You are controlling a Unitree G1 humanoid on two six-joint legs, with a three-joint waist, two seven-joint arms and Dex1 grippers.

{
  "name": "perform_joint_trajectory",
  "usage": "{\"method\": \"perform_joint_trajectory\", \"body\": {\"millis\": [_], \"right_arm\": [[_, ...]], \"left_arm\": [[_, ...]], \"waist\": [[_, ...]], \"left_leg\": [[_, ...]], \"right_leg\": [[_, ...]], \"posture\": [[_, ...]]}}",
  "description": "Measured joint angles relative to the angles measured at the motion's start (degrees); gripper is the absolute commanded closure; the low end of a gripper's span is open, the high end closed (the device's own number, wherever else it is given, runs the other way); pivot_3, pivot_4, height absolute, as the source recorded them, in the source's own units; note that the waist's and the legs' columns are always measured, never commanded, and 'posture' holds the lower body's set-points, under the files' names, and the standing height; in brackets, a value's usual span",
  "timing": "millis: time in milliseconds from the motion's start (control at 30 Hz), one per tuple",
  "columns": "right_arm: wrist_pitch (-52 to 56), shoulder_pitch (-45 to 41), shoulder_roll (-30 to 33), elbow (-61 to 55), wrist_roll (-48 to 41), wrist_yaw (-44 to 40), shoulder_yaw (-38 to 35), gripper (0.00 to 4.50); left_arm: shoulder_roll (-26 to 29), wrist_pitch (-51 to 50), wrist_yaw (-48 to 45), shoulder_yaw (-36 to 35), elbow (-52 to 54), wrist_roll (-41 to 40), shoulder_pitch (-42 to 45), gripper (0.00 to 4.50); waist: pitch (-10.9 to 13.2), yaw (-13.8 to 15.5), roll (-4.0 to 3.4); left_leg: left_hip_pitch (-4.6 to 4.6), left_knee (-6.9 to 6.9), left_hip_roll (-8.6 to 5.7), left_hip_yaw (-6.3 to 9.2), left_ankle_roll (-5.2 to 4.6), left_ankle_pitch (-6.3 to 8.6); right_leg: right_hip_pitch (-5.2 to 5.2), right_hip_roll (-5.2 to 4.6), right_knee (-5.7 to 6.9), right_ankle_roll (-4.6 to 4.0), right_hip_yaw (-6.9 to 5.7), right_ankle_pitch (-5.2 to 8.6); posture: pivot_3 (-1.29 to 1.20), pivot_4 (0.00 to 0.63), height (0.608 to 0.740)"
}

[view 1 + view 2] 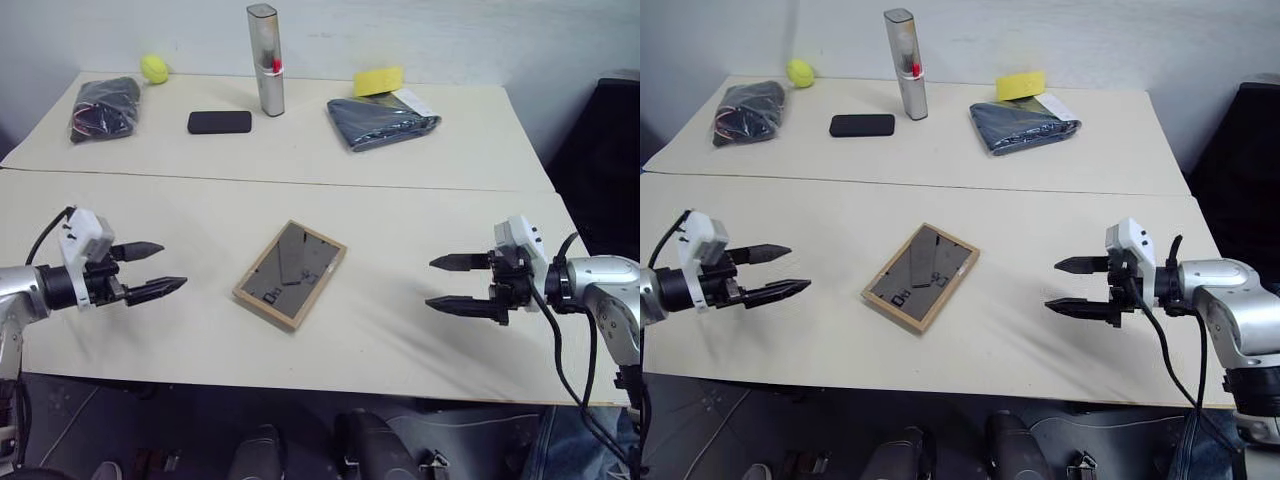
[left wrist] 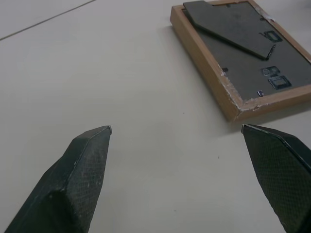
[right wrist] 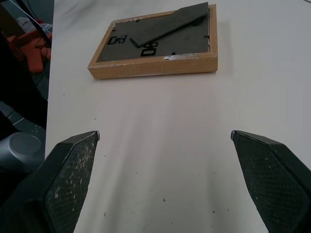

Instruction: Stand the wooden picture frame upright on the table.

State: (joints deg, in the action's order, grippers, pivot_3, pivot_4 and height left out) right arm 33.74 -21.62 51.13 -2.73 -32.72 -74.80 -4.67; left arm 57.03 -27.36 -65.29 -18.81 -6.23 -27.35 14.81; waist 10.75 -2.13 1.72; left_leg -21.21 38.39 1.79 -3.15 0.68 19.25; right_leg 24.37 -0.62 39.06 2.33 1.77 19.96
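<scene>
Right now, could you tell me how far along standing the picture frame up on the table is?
Nothing looks done yet: the picture frame lies flat on the table, dark back up, stand folded against it. In hand: the left gripper and right gripper hover open on either side, touching nothing. Left: grasp it, lift it and set it upright.

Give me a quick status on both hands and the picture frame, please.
Left hand and right hand open, empty. Wooden picture frame flat, back up, between them. Nothing blocking.

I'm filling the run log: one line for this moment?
wooden picture frame: flat, back up, on table | left gripper: open, apart | right gripper: open, apart | standing: not yet done
</scene>
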Motion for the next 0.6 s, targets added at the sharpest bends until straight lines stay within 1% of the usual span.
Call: {"method": "perform_joint_trajectory", "body": {"millis": [67,300,433,467,500,600], "right_arm": [[-0.05,0.09,-0.08,0.04,0.1,0.09,0.21,0.04],[-0.28,1.24,-1.99,-1.18,1.32,3.25,0.5,0.04],[-2.69,0.33,-4.07,-1.44,3.81,5.3,2.47,0.04],[-3.27,-0.32,-4.91,-1.41,4.51,5.58,3.5,0.42],[-3.92,-0.95,-5.44,-1.31,5.4,5.8,4.79,0.56],[-6.26,-4.07,-7.39,0.05,8.92,6.28,8.97,1.65]], "left_arm": [[0.11,-0.29,-0.64,0.14,-0.21,-0.01,0.72,0.0],[0.07,-1.88,0.11,3.93,-0.26,1.01,3.68,0.0],[-1.02,1.81,0.91,8.84,-2.71,5.21,8.57,0.0],[-1.79,3.31,1.09,10.29,-3.78,6.58,10.01,0.38],[-2.54,5.16,1.27,12.09,-4.65,8.27,11.22,0.51],[-5.11,10.5,1.24,17.92,-8.24,13.29,14.19,1.52]], "waist": [[0.0,0.02,0.0],[0.0,0.05,0.0],[0.0,0.11,0.0],[0.0,0.09,0.0],[0.0,0.08,0.0],[0.0,0.01,0.0]], "left_leg": [[-0.01,-0.02,0.0,-0.01,-0.01,0.01],[-0.02,0.02,0.0,-0.02,-0.01,-0.01],[-0.01,0.12,-0.01,-0.02,0.0,-0.02],[-0.02,0.15,-0.02,-0.04,0.0,-0.02],[-0.03,0.16,-0.02,-0.05,0.0,-0.02],[-0.08,0.28,-0.01,-0.07,0.01,-0.02]], "right_leg": [[0.01,-0.01,-0.02,0.0,0.0,0.0],[0.05,0.01,0.06,0.01,0.02,0.0],[0.05,0.03,0.13,0.01,0.02,-0.01],[0.07,0.03,0.18,0.01,0.04,-0.01],[0.08,0.03,0.2,0.01,0.05,-0.01],[0.13,0.05,0.25,0.01,0.06,-0.01]], "posture": [[0.0,0.15,0.74],[0.0,0.15,0.74],[0.0,0.15,0.74],[0.0,0.15,0.74],[0.0,0.15,0.74],[0.0,0.15,0.74]]}}
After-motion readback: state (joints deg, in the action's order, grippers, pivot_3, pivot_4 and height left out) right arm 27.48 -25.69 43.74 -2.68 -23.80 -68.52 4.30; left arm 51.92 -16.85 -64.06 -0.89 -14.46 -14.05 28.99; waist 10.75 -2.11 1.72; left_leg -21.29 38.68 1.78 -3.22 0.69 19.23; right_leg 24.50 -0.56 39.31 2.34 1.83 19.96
